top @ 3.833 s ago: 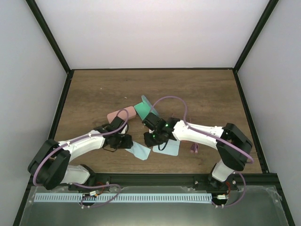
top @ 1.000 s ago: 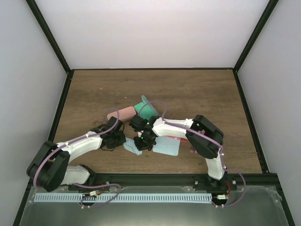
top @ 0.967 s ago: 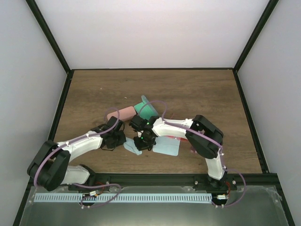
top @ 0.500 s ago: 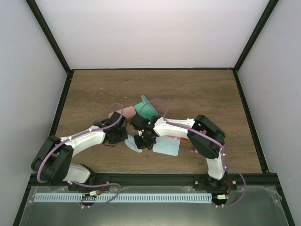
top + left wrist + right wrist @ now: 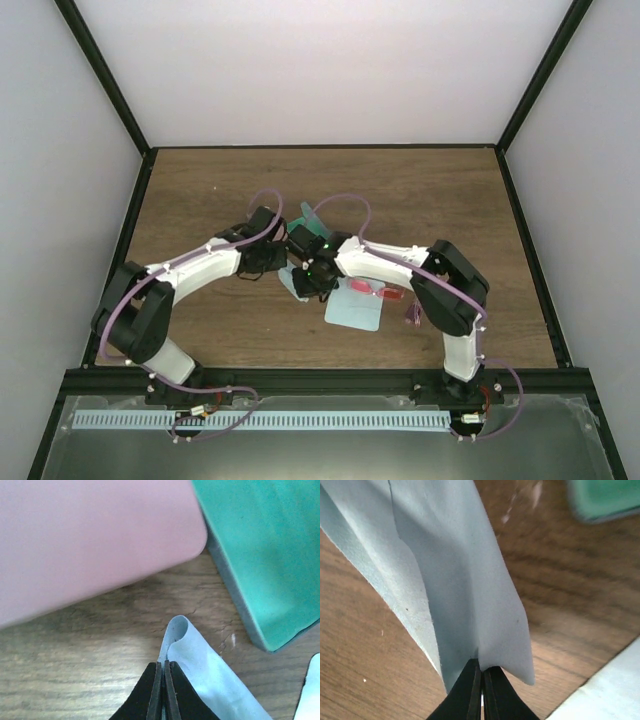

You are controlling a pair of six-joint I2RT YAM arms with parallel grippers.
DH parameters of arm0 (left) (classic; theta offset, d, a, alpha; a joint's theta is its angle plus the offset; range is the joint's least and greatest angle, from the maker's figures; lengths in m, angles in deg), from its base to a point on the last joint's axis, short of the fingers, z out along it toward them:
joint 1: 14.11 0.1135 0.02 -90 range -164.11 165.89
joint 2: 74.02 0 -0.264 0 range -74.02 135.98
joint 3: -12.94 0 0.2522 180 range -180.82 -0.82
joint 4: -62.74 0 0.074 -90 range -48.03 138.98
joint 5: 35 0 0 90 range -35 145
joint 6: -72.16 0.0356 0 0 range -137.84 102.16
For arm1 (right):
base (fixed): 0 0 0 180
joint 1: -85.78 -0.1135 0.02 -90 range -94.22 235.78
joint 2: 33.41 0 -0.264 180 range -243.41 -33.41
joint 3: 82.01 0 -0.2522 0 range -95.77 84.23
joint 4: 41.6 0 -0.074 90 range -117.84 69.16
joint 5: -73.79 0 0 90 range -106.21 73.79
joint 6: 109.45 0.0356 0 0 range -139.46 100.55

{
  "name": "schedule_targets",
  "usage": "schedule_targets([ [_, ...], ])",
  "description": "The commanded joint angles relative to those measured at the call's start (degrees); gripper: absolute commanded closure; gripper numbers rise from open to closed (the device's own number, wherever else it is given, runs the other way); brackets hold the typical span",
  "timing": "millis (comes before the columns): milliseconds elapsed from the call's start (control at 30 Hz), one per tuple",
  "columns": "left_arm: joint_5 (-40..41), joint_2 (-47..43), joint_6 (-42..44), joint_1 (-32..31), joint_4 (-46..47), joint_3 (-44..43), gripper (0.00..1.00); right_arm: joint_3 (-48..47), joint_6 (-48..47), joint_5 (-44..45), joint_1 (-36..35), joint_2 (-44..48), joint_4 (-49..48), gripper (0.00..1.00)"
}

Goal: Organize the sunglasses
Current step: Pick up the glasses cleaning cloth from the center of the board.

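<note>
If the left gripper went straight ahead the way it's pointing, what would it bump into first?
The left gripper, pinching the blue cloth, would probably meet the pink case first, though depth is unclear.

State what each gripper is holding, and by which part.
Both pinch the pale blue cloth: the left gripper at a curled corner, the right gripper at a folded edge.

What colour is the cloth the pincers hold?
Pale blue; the cloth shows best in the right wrist view.

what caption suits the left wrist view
Left gripper shut on a pale blue cloth, beside an oblong pink case and a teal case
</note>
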Motion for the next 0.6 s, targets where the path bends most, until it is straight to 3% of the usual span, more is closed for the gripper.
schedule_targets([
  [0,0.27,2.67,2.99,0.28,1.05,-4.35,0.96,-3.96,0.76,4.5,2.04,2.61,3.04,0.99],
  [567,-0.53,18.03,6.37,1.32,1.78,-21.65,0.96,-11.97,-2.66,7.03,8.91,-2.9,4.96,0.99],
])
